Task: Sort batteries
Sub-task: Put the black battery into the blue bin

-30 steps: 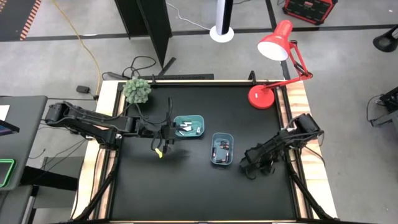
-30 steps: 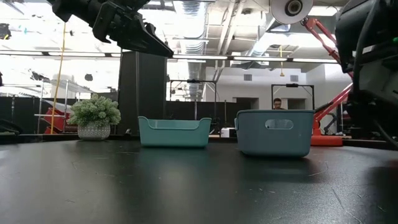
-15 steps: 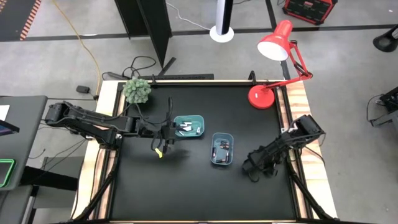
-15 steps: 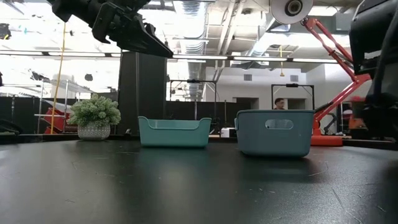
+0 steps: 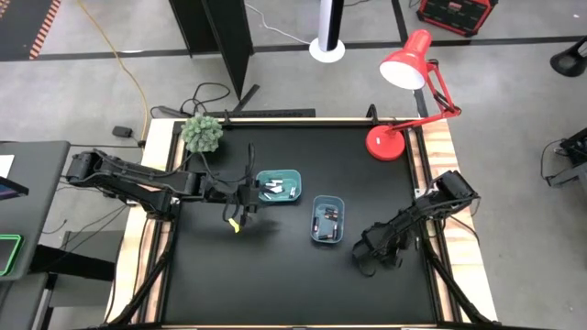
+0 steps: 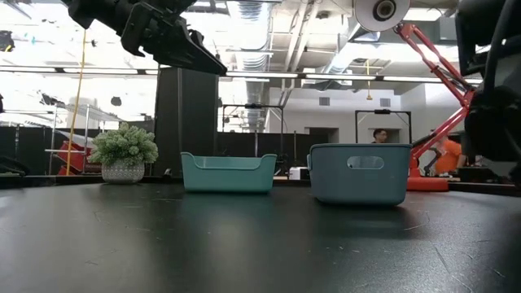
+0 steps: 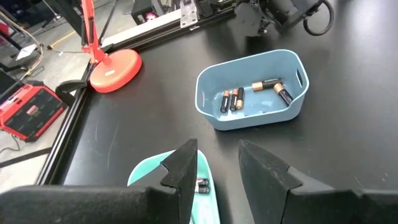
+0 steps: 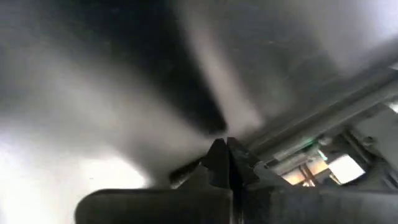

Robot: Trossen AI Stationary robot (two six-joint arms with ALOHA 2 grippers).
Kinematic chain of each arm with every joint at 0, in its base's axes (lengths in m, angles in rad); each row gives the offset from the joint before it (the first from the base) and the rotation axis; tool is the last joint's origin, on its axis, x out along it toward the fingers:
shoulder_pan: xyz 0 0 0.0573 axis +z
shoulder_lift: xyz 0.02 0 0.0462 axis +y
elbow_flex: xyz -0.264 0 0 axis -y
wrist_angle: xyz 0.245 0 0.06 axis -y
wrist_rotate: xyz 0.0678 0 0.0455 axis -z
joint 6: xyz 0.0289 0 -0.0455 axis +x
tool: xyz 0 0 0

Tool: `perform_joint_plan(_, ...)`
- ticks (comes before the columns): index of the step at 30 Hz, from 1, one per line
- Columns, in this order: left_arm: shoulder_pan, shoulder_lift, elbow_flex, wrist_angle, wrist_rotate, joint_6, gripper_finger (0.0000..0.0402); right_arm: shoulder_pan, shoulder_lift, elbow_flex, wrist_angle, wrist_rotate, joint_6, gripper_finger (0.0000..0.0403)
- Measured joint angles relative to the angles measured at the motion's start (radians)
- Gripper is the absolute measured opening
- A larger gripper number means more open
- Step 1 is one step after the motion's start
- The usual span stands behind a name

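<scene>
Left gripper (image 7: 216, 171): fingers (image 7: 185, 168) parted with a gap between them, nothing held; in the left wrist view the gap looks down partly into the teal tray (image 7: 208, 205). In the high view the left gripper (image 5: 246, 194) sits just beside the teal tray's (image 5: 278, 186) left end, raised above the table (image 5: 275, 275); the low view shows it high up at top left (image 6: 203, 57), well clear of the surface. Left arm reaches in from the table's left edge.

Right gripper (image 8: 225, 155): fingertips pressed together, no gap, holding nothing. In the high view it (image 5: 364, 259) is low over the table near the right edge, right of and slightly in front of the blue tray (image 5: 327, 220), apart from it. Right arm comes in from the right edge.

Batteries: light-coloured ones (image 5: 275, 190) lie in the teal tray, dark ones (image 5: 329, 216) in the blue tray. Left wrist view shows five dark, copper-ended batteries (image 7: 235, 98) flat on the blue tray's (image 7: 211, 115) floor, three side by side, two end to end near the far wall. Both trays sit near the table's middle, teal one left and further back, blue one right.

Red desk lamp (image 5: 404, 69) at the back right corner, small potted plant (image 5: 202, 134) at the back left corner. A person (image 6: 380, 137) shows far back in the room in the low view.
</scene>
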Motion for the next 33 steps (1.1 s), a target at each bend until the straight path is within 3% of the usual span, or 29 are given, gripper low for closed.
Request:
perform_joint_plan(9,0.0,0.0,0.0,0.003,0.0,0.0,0.0112,0.025,0.0,0.07,-0.109,0.051,0.045,0.0)
perform_joint_plan(18,0.0,0.0,0.0,0.002,0.0,0.0,0.0112,0.071,0.0,0.077,-0.13,-0.002,0.107,0.0)
perform_joint_plan(28,0.0,0.0,0.0,0.003,0.0,0.0,0.0112,0.089,-0.007,0.201,-0.154,0.16,0.234,0.0)
perform_joint_plan(33,0.0,0.0,0.0,0.003,0.0,0.0,0.0112,0.096,-0.067,0.271,-0.133,0.252,0.431,0.0013)
